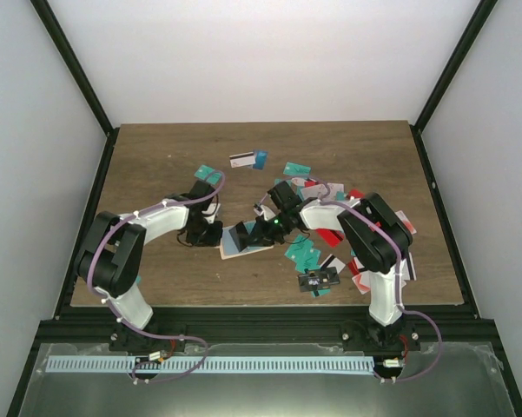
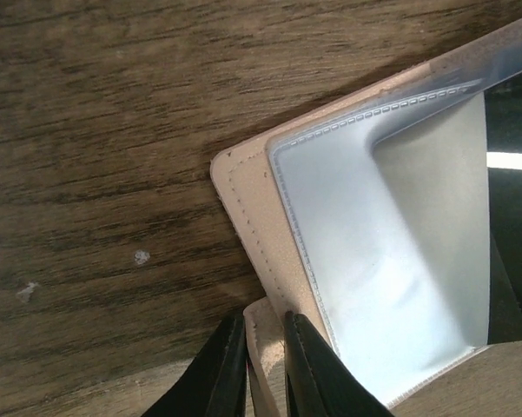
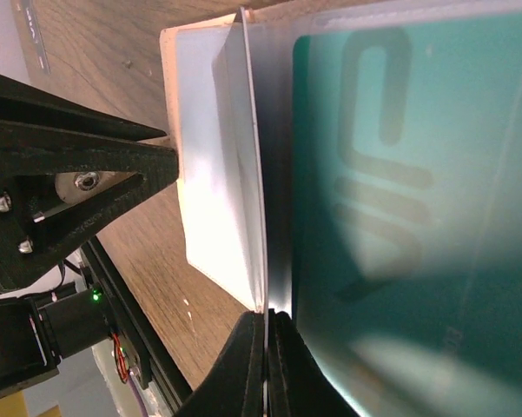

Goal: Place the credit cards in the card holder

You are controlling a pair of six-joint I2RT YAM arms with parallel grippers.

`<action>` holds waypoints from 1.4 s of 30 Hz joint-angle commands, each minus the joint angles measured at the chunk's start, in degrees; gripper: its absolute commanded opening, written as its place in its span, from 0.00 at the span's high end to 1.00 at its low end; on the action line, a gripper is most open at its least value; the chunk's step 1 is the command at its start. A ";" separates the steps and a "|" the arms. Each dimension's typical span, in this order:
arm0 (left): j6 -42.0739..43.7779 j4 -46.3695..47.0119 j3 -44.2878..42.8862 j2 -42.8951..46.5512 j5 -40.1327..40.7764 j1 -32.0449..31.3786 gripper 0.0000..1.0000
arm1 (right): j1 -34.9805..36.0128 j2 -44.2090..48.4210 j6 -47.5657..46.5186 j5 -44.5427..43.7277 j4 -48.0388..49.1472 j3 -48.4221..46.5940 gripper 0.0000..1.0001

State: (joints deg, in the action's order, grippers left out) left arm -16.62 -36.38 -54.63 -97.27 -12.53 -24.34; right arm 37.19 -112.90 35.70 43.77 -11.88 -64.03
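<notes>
Mid-insertion: left claw (image 2: 262,347) pinches the tan folding card holder (image 2: 252,217) on the wooden bench (image 2: 113,130); right claw (image 3: 265,334), shut, holds a dark plastic card (image 3: 417,217) at its clear pocket (image 2: 391,243), which probably needs a straight push home.

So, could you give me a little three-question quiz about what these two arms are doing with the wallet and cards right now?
1. Pick one: the left gripper pinches A) a red card, B) the tan edge of the card holder, C) nothing.
2. True or false: every card is already inside the holder.
3. Fill in: the big card in the right wrist view is ___ in colour.
Key: 1 B. 2 False: loose cards lie scattered on the table. 3 Teal.
</notes>
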 commanded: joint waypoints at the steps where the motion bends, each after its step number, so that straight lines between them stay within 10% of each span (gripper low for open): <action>1: -0.12 0.15 2.08 0.95 -2.89 0.04 0.85 | -0.28 -0.85 2.64 0.24 5.23 2.34 0.99; 17: -2.91 1.62 4.67 2.94 -4.81 0.03 0.86 | 3.89 -1.53 3.79 -1.23 3.53 1.55 0.96; 35: -1.37 -0.18 2.70 2.90 -1.23 0.00 0.87 | 3.94 4.94 -6.07 -8.78 -18.61 -7.56 0.41; 42: -0.72 -0.10 3.15 3.52 -1.76 -0.01 0.87 | 3.99 4.14 -7.44 -11.71 -19.97 -10.09 0.45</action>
State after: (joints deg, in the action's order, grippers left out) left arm -18.68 -35.42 -51.24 -94.74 -15.07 -24.14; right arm 40.75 -109.30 30.15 34.28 -29.26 -70.70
